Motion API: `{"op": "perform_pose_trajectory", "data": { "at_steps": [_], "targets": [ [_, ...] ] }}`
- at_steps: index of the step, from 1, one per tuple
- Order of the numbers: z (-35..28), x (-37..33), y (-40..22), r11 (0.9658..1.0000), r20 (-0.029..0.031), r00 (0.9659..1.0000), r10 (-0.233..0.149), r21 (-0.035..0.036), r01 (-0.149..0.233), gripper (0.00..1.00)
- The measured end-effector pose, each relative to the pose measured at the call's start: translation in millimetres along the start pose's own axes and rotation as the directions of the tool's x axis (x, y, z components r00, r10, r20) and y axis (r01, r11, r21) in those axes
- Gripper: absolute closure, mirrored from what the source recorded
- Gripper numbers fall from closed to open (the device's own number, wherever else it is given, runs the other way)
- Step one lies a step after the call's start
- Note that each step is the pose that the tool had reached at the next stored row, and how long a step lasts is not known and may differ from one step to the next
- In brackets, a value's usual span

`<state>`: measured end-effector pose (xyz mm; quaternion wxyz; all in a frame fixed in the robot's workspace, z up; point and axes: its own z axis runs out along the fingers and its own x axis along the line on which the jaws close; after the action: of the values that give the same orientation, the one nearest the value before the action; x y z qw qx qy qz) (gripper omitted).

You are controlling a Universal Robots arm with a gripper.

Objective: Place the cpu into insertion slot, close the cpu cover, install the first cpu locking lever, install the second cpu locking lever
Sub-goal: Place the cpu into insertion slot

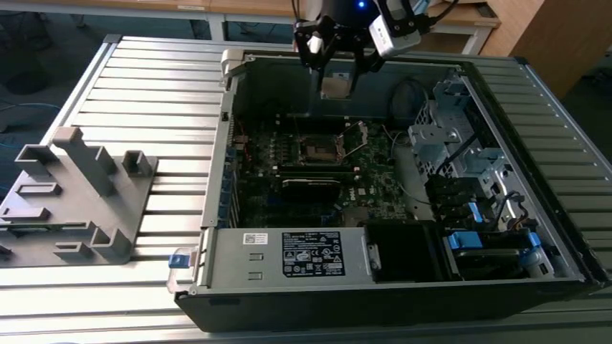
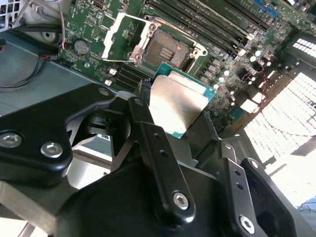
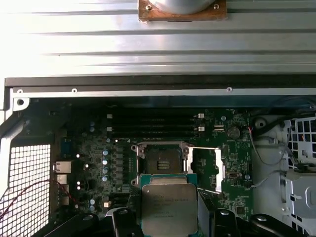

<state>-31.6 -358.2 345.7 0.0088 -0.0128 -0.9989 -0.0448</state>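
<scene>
My gripper (image 1: 337,80) hangs above the back of the open computer case (image 1: 215,179), shut on the cpu (image 1: 335,87), a small square chip with a silver-grey top. In both wrist views the cpu (image 2: 177,102) (image 3: 169,207) sits clamped between the black fingers (image 2: 148,138) (image 3: 123,219). Below it on the green motherboard the insertion slot (image 1: 319,149) (image 2: 170,49) (image 3: 162,160) lies bare. The cpu cover (image 1: 357,136) (image 2: 121,29) (image 3: 208,165), a silvery frame, is swung open to one side of the socket. The cpu is apart from the slot, well above it.
The case's back wall (image 1: 277,86) rises close behind the gripper. A drive cage with cables (image 1: 459,143) fills the exterior view's right, and a power supply (image 1: 287,254) sits at the front. A grey fixture (image 1: 77,193) stands on the slatted table (image 1: 153,79) at the exterior view's left.
</scene>
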Motion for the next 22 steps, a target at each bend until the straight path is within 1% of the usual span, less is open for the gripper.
{"op": "perform_pose_trajectory", "data": {
  "at_steps": [6,9,11,14,20,22],
  "targets": [
    [10.3,1.7,-0.9,1.0,0.0009,1.0,0.0,0.0,0.0,0.46],
    [15.6,4.5,-1.5,1.0,0.0034,1.0,0.0,0.0,0.0,0.46],
    [17.2,5.7,-1.7,1.0,0.0051,1.0,-0.001,-0.0001,0.001,0.46],
    [17.9,5.9,-1.7,1.0,0.0054,1.0,-0.001,-0.0002,0.001,0.46],
    [27.3,6.5,-2.6,1.0,0.0084,1.0,-0.001,-0.0002,0.001,0.46],
    [27.9,6.6,-2.7,1.0,0.0086,1.0,-0.001,0.0,0.001,0.46]
  ]
}}
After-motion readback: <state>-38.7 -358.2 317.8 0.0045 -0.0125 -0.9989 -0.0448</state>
